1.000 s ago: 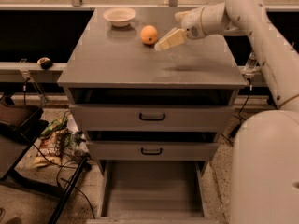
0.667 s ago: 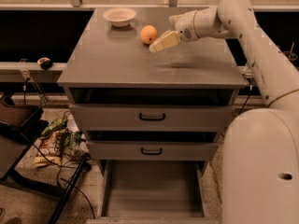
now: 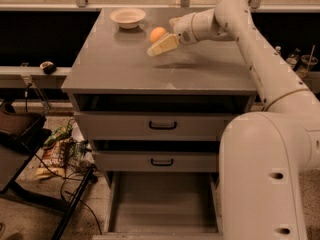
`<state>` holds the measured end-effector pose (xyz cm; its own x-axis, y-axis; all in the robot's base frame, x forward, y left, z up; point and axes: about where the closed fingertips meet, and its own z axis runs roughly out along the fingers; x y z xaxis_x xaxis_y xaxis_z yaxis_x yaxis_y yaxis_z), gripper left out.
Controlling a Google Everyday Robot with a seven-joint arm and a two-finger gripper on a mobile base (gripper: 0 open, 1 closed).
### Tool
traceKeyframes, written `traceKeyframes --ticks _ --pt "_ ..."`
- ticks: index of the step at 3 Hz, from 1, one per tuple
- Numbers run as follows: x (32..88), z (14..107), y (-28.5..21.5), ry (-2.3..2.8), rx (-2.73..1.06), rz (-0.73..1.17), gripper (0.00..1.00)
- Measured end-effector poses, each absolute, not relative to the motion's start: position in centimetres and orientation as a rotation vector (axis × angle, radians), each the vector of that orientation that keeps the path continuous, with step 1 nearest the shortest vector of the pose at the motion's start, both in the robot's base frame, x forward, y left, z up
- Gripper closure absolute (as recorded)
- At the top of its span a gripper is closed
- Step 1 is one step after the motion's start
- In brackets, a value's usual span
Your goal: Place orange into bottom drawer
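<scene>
The orange (image 3: 157,33) sits on the grey cabinet top (image 3: 125,64), near its back, right of a cream bowl. My gripper (image 3: 161,38) reaches in from the right just above the cabinet top and is open. One cream finger (image 3: 163,45) lies in front of the orange and the other shows behind it, so the orange sits between them. The bottom drawer (image 3: 162,199) is pulled out at floor level, and its flat grey floor is bare.
A shallow cream bowl (image 3: 128,17) stands at the back of the cabinet top. The two upper drawers (image 3: 162,125) with black handles are slightly ajar. Cables and clutter (image 3: 60,151) lie on the floor to the left. My white arm and base (image 3: 270,174) fill the right side.
My gripper has moved left and now has its fingers on either side of the orange. The orange and the drawers have not moved.
</scene>
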<state>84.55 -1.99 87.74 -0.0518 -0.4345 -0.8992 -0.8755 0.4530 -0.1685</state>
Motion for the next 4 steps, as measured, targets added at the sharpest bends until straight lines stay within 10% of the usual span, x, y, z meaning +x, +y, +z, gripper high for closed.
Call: traceKeyframes --ticks 4 --pt "88.3 84.7 -0.8 1.746 -1.091 0.499 0.94"
